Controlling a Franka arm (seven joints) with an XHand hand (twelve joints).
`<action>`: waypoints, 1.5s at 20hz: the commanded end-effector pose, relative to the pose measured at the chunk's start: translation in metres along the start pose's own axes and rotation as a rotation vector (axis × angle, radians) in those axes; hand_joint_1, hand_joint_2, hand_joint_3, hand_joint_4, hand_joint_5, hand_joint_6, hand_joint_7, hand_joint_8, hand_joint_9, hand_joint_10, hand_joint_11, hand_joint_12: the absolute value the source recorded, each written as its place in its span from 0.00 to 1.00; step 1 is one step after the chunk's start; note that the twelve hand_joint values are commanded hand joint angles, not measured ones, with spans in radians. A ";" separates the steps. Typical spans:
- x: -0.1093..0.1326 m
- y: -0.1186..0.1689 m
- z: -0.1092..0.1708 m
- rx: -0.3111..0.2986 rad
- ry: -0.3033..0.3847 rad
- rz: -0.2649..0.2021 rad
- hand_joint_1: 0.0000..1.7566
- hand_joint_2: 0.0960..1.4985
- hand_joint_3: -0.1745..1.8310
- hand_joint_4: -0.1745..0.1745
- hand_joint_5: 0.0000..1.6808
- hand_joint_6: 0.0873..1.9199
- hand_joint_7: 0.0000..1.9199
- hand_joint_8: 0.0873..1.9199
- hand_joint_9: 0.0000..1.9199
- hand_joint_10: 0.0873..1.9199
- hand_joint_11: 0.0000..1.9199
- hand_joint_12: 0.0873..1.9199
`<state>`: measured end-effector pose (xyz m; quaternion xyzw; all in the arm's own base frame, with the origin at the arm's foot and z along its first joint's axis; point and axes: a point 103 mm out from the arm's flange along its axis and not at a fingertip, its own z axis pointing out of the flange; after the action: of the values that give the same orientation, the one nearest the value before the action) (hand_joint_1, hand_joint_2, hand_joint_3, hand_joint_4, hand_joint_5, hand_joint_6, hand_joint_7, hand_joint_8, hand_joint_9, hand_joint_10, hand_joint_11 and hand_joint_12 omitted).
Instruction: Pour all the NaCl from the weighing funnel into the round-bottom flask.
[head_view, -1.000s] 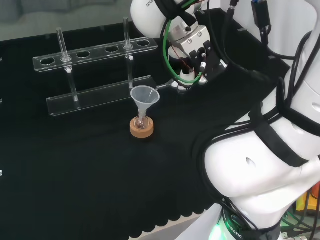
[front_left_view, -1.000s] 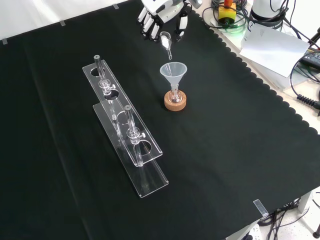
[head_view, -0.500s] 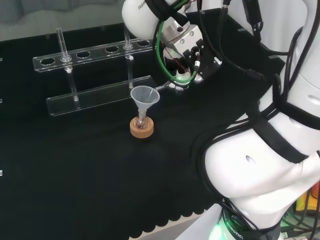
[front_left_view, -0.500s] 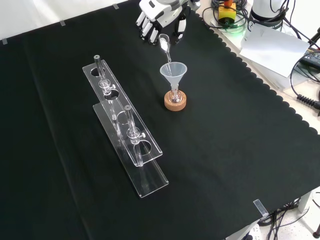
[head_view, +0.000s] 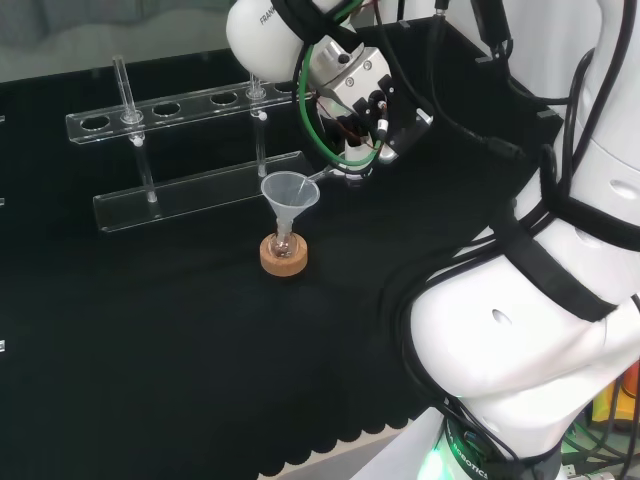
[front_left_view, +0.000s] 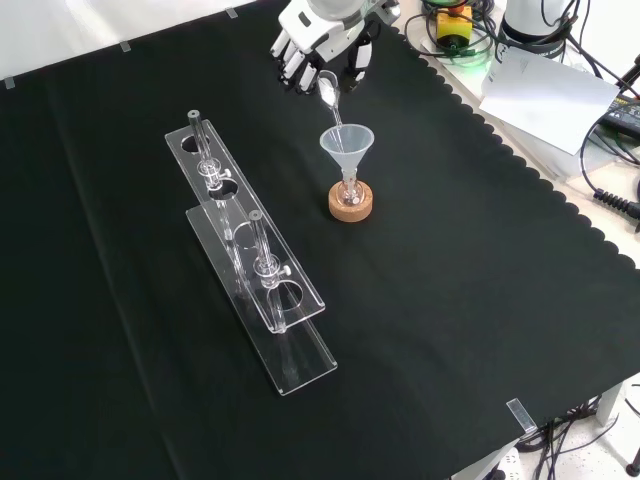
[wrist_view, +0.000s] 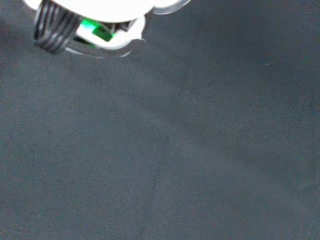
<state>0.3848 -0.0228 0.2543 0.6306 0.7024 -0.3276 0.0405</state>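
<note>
While the black and white hand (front_left_view: 318, 40) hangs at the top of the front view, its curled fingers (front_left_view: 290, 52) and thumb pinch the small clear glass weighing funnel (front_left_view: 329, 92), which tilts with its thin spout pointing down into the mouth of the clear plastic cone funnel (front_left_view: 346, 146). The spout tip sits inside the cone, below its rim, as far as the front view lets one judge (whether glass touches plastic cannot be told). The cone funnel stands upright in the neck of the small clear round-bottom flask (front_left_view: 351, 193), and the flask rests in its round cork ring stand (front_left_view: 352, 205) on the black cloth worktop (front_left_view: 450, 300). In the head view the weighing funnel's spout (head_view: 322, 176) reaches from the right over the cone's edge. To the left in the front view, well apart from the flask, stands a clear acrylic test-tube rack (front_left_view: 250, 255) with two upright support posts. The amount of salt left in the weighing funnel cannot be made out.
</note>
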 end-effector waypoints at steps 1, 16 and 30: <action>0.002 0.000 -0.002 0.007 -0.028 -0.001 0.63 0.36 0.52 1.00 0.69 0.48 0.32 0.28 0.47 0.21 0.31 0.63; 0.002 -0.002 -0.006 0.021 -0.062 -0.002 0.63 0.36 0.52 1.00 0.69 0.48 0.32 0.28 0.47 0.21 0.30 0.63; 0.009 0.003 -0.015 0.028 -0.121 -0.014 0.63 0.36 0.51 1.00 0.69 0.48 0.32 0.28 0.47 0.21 0.30 0.63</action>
<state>0.3900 -0.0091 0.2604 0.6088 0.6986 -0.3700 0.0671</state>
